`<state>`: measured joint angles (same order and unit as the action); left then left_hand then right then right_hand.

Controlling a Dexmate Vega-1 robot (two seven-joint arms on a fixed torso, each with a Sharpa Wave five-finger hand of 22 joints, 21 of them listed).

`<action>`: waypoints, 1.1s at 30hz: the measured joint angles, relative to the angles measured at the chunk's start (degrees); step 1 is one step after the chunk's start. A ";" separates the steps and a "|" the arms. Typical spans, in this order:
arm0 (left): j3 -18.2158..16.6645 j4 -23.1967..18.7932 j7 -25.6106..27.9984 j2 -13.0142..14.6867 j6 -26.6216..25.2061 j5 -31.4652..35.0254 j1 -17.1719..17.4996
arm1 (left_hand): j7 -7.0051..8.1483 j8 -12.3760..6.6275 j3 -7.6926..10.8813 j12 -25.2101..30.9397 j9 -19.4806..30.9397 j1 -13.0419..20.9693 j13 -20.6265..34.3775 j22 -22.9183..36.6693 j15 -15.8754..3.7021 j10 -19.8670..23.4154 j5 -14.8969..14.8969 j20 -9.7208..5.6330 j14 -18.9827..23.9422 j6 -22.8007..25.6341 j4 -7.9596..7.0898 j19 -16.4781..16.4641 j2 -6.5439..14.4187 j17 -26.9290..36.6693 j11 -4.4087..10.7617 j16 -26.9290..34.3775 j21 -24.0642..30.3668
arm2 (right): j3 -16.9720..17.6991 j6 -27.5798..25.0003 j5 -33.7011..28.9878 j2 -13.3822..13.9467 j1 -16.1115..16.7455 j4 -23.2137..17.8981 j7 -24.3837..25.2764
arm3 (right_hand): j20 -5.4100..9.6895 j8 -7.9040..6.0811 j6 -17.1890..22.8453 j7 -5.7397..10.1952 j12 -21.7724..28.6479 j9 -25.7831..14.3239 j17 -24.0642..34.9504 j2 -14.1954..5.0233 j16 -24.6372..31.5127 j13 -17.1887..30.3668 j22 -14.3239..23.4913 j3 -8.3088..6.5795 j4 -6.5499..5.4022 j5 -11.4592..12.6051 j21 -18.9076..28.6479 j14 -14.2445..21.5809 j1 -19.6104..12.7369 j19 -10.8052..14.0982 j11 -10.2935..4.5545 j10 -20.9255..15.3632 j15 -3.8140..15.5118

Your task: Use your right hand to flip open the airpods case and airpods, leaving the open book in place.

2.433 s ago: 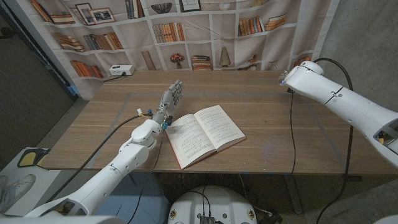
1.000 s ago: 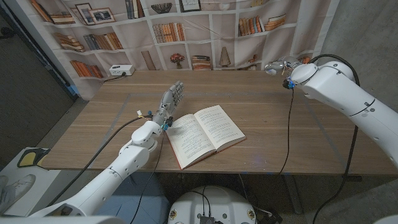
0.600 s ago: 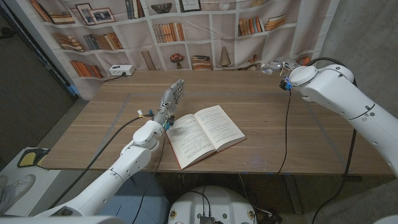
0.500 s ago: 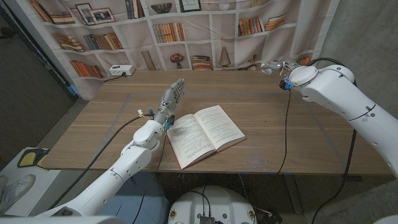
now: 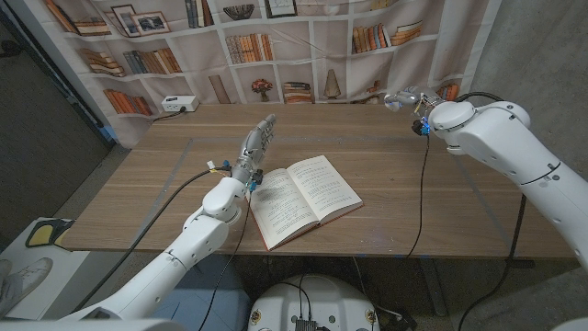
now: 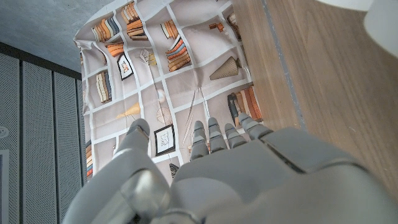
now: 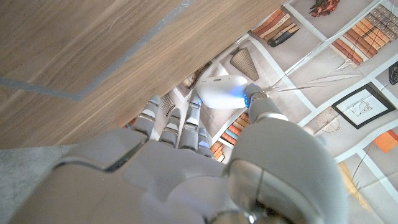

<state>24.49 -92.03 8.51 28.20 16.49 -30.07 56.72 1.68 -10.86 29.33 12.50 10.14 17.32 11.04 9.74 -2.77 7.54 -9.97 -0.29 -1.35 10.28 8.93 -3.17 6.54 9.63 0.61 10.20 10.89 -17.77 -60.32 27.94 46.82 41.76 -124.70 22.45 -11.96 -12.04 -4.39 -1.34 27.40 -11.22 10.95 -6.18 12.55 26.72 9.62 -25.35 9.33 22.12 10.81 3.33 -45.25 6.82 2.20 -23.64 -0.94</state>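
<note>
Right hand holds the case aloft at the table's far right edge

The right hand [image 5: 411, 97] pinches the white case [image 7: 222, 91] between thumb and fingers, at about 1 o'clock from the open book [image 5: 303, 199]. The wrist view shows the case lying crosswise at the fingertips; the head view shows it there too. The left hand [image 5: 256, 144] stands at the book's 10 o'clock, fingers straight, holding nothing. The lid looks unopened; no seam is visible.

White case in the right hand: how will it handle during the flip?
Probably slippery: the white case looks glossy and rounded, and the right hand pinches it only at the tips. Likely light and rigid, judging by its small smooth shell. It may twist or pop out.
</note>
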 measured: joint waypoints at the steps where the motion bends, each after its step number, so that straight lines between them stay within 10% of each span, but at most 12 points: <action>1: 0.46 -0.92 0.24 -0.32 0.00 0.27 0.02 | 0.07 0.00 0.00 -0.15 0.00 0.04 0.00 0.00 -0.18 -0.44 0.00 0.11 -0.24 0.07 0.00 0.16 -0.04 0.06 0.02 -0.05 -0.09 | 0.19 1.72 1.99 0.00 0.17 -0.06 0.57 | 0.00 0.00 0.00 0.00 0.00 0.00 0.00 0.01 0.00 0.00 0.00 0.00 0.00 0.00 0.00 0.00 0.00 0.00 0.00 0.00 0.00; 27: 1.66 -6.40 6.08 -1.87 1.11 6.99 1.87 | -0.11 0.00 -0.25 -1.48 0.13 0.80 0.00 0.00 0.72 -5.62 0.00 0.60 -3.38 0.91 0.25 2.68 -0.80 0.11 -0.30 -0.46 -0.35 | 2.50 7.18 8.35 -0.25 2.10 -0.53 2.10 | 0.00 0.00 0.19 -0.20 -0.02 0.00 0.00 0.20 -0.38 -0.05 0.00 0.00 0.00 0.78 0.00 -0.01 -0.85 -0.01 -0.08 -0.07 -0.01; 33: 1.67 -6.57 6.75 -1.95 1.34 7.77 1.97 | 2.23 -0.63 0.25 -1.01 0.13 2.87 0.00 0.00 0.72 -5.62 0.00 0.60 -3.38 3.68 0.74 2.68 0.81 0.11 -0.30 -0.22 -0.35 | 3.04 7.44 8.67 -0.73 2.65 -0.83 2.37 | 0.00 0.00 0.19 -0.20 -0.22 0.00 0.00 0.27 -0.38 -0.05 0.00 0.02 -0.02 0.79 0.00 -0.01 -1.08 -0.01 -0.08 -0.07 -0.01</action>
<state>26.16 -98.60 15.26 26.25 17.83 -22.30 58.70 3.91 -11.49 29.57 11.48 10.27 20.19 11.04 9.74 -2.05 1.92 -9.97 0.31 -4.73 13.96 9.67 -0.49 7.35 9.74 0.31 9.98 10.54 -14.74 -52.87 36.61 46.08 44.40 -125.53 24.81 -11.97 -12.04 -4.19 -1.54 27.18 -11.22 10.95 -5.91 12.17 26.67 9.62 -25.33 9.30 22.90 10.81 3.32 -46.33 6.81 2.12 -23.72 -0.95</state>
